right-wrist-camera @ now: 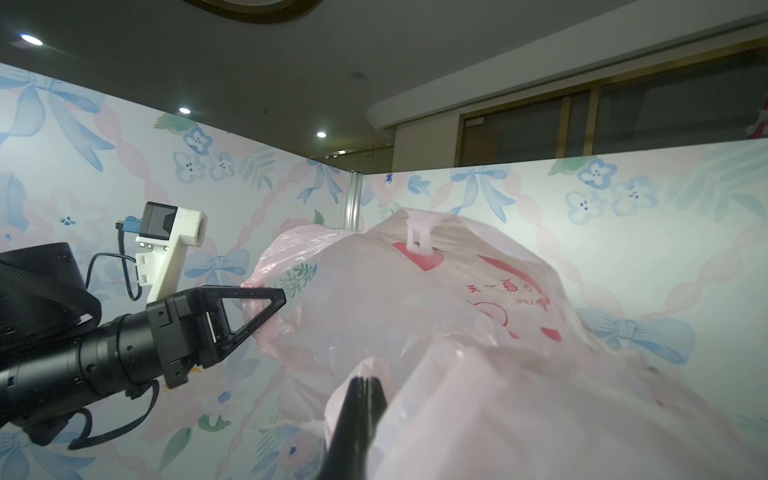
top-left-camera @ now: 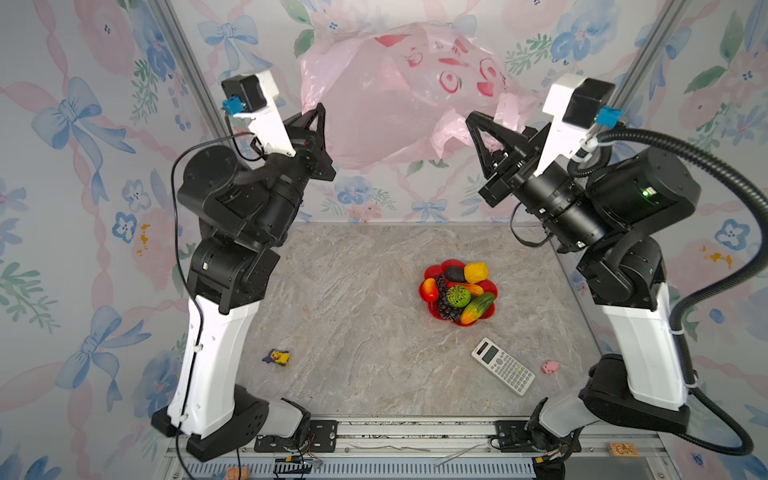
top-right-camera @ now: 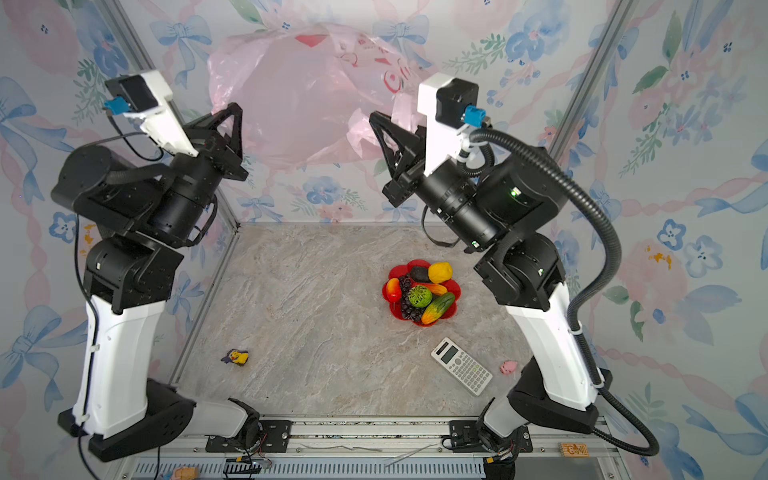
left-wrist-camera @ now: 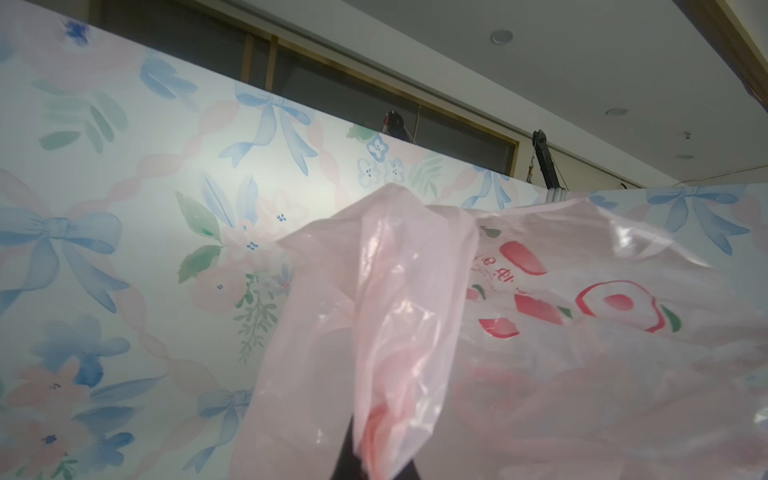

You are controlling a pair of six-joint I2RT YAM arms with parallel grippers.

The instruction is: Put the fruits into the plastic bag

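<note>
The thin, limp, probably slippery plastic bag (top-left-camera: 395, 104) hangs high above the desk (top-left-camera: 353, 332), with left jaws and right jaws each pinched fully closed on its rim, seemingly the best hold, while the fruits (top-left-camera: 457, 291) lie on the red plate (top-left-camera: 452, 263).

- Wall panels (top-left-camera: 83, 174) printed with blue bows, pink ribbons and pale flowers close in the left, back and right of both top views.
- Silver metal posts (top-left-camera: 189, 70) mark the two back corners, slanting toward the upper corners of the frame.
- The desk (top-left-camera: 353, 332), marbled grey-beige, fills the lower centre.
- A slotted metal rail (top-left-camera: 415, 432) crosses the bottom edge.
- In the wrist views, beyond the panels, are a grey ceiling (left-wrist-camera: 540, 62), round recessed lights (right-wrist-camera: 31, 40), some lit, and dark wood-framed windows (right-wrist-camera: 540, 129).
</note>
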